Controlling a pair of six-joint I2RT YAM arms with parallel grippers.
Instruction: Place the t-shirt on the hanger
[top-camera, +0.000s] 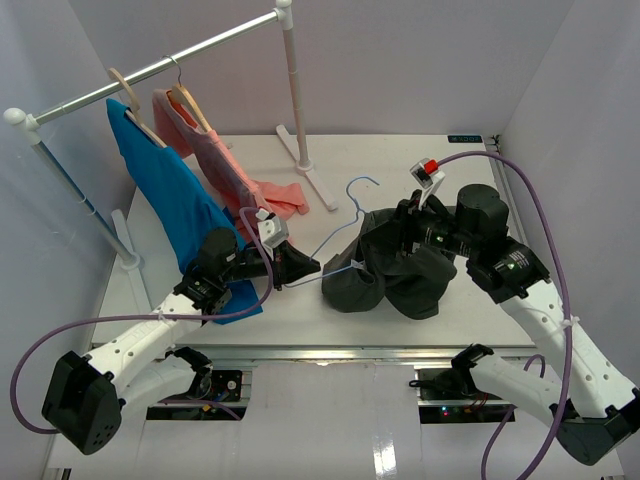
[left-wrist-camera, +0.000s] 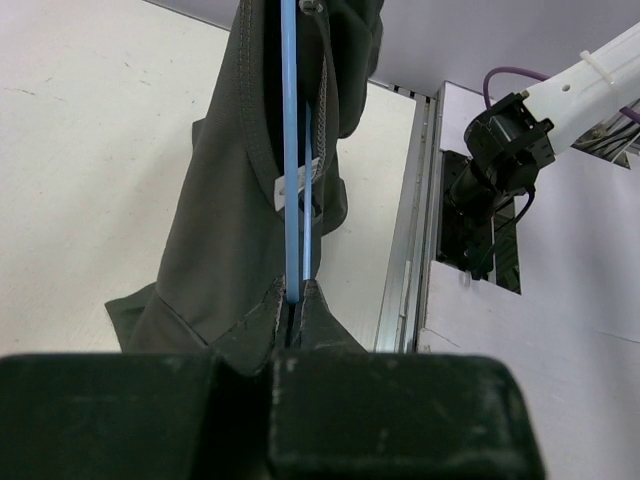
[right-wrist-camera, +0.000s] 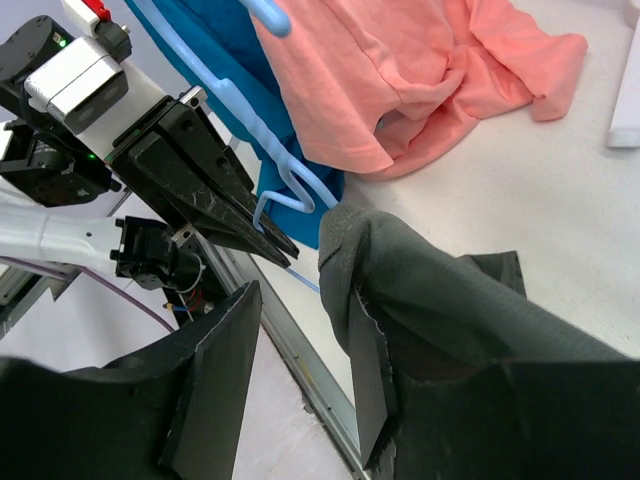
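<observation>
The light-blue wire hanger (top-camera: 352, 200) lies slanted over the table's middle, its hook pointing to the back. My left gripper (top-camera: 300, 265) is shut on its lower wire; the left wrist view shows the wire (left-wrist-camera: 290, 150) pinched between the closed tips of that gripper (left-wrist-camera: 295, 300). The dark charcoal t-shirt (top-camera: 400, 280) hangs bunched round the hanger's right end. It droops beside the wire (left-wrist-camera: 230, 200). My right gripper (right-wrist-camera: 300, 300) is open at the shirt's top. Cloth (right-wrist-camera: 450, 290) is draped over one finger, and nothing sits in the gap.
A clothes rack (top-camera: 190, 50) spans the back left, carrying tan wooden hangers (top-camera: 130, 100) with a bright blue garment (top-camera: 170, 190) and a salmon-pink garment (top-camera: 235, 175). The rack's foot (top-camera: 305, 165) stands behind the hanger. A metal rail (left-wrist-camera: 405, 250) edges the table's front.
</observation>
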